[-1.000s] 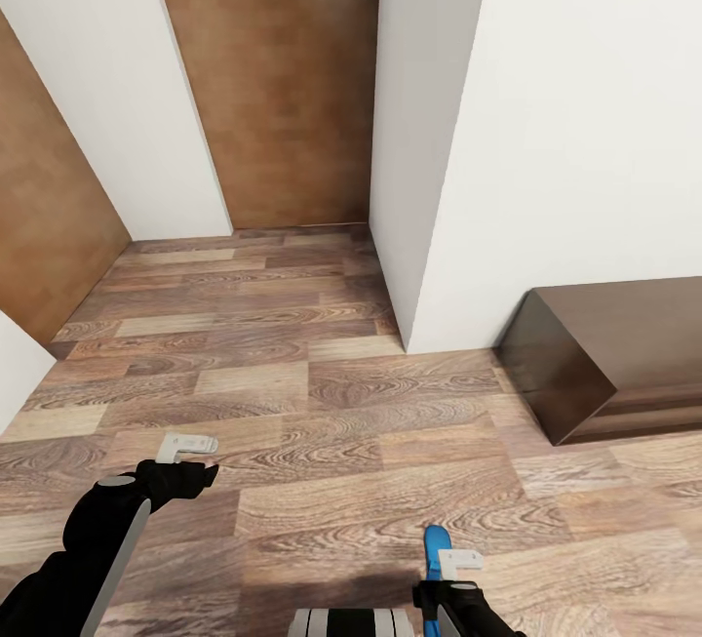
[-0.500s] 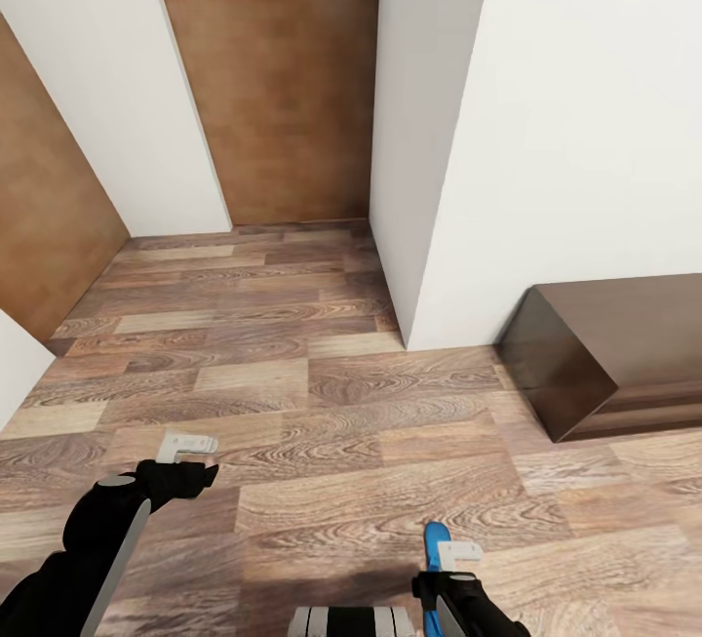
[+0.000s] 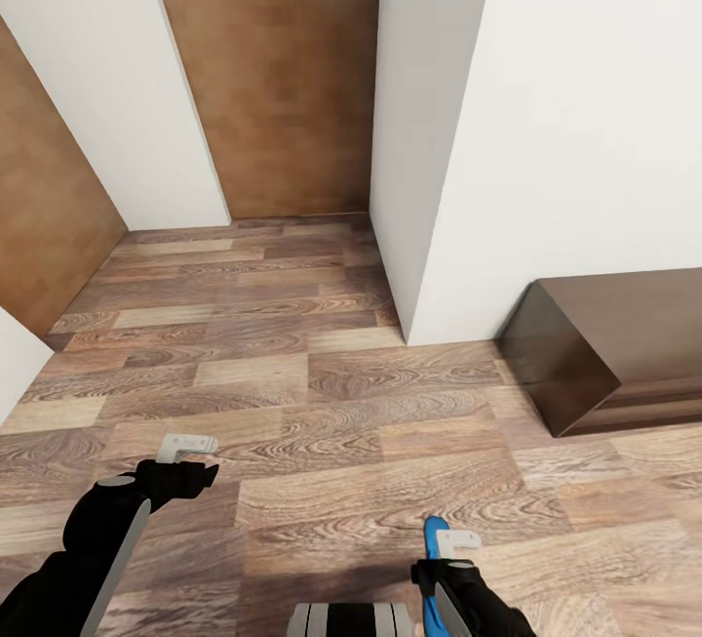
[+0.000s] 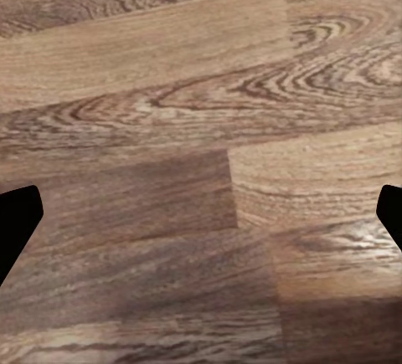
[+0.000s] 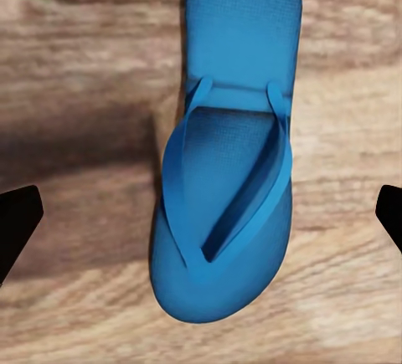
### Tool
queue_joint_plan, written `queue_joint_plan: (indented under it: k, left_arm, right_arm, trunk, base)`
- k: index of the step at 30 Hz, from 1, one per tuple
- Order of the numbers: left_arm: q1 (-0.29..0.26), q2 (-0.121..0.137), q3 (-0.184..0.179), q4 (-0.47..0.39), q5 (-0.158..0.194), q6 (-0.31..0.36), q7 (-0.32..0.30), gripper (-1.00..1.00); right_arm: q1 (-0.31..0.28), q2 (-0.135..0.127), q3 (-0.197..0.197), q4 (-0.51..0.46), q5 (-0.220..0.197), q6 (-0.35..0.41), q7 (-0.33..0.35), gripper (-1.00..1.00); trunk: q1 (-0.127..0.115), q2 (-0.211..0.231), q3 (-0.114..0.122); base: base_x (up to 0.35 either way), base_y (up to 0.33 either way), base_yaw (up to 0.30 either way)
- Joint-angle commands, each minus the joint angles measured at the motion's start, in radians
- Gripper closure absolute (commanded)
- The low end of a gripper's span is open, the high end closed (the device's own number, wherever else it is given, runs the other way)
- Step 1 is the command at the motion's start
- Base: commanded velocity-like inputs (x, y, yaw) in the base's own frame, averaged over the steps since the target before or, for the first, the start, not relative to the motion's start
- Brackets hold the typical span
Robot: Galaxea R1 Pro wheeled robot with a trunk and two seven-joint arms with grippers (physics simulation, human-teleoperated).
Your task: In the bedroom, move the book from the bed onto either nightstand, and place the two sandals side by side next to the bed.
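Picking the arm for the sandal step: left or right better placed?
Right. The blue sandal lies directly under the right gripper, centred between its spread fingers. The left gripper, open, hangs over bare wood floor.

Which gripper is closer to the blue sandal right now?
Right. The right gripper is at the sandal, which lies between its spread fingers in the right wrist view. The left gripper hangs over bare floor, off to the sandal's left.
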Motion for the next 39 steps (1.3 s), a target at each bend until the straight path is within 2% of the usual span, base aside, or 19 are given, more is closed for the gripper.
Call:
queue_joint_plan:
  k: [1,13,19,37,39]
  left_arm:
    - [0.000,0.000,0.001,-0.001,0.001,0.005,-0.003,-1.00]
    - [0.000,0.000,0.001,-0.001,0.002,0.005,-0.003,-1.00]
    - [0.000,0.000,0.001,-0.001,0.001,0.005,-0.003,-1.00]
    - [0.000,0.000,0.001,-0.001,0.001,0.005,-0.002,-1.00]
    - [0.000,0.000,0.001,-0.001,0.001,0.005,-0.002,-1.00]
  right_arm:
    - [-0.001,0.000,0.002,-0.002,-0.001,0.007,-0.004,-1.00]
    - [-0.027,0.000,0.002,-0.001,-0.002,0.007,-0.005,-1.00]
    - [-0.034,0.000,0.002,-0.001,-0.003,0.021,-0.006,-1.00]
    - [-0.036,-0.001,0.002,0.004,-0.003,0.028,-0.006,-1.00]
    - [-0.036,-0.001,0.002,0.004,-0.003,0.028,-0.006,-1.00]
  trunk:
    - [0.000,0.000,-0.001]
    - [0.000,0.000,-0.001]
    - [0.003,-0.002,-0.024]
    - [0.003,-0.002,-0.024]
    - [0.003,-0.002,-0.032]
  base:
    - [0.000,0.000,0.000]
    - [0.000,0.000,0.000]
    - [0.000,0.000,0.000]
    - [0.000,0.000,0.000]
    - [0.000,0.000,0.000]
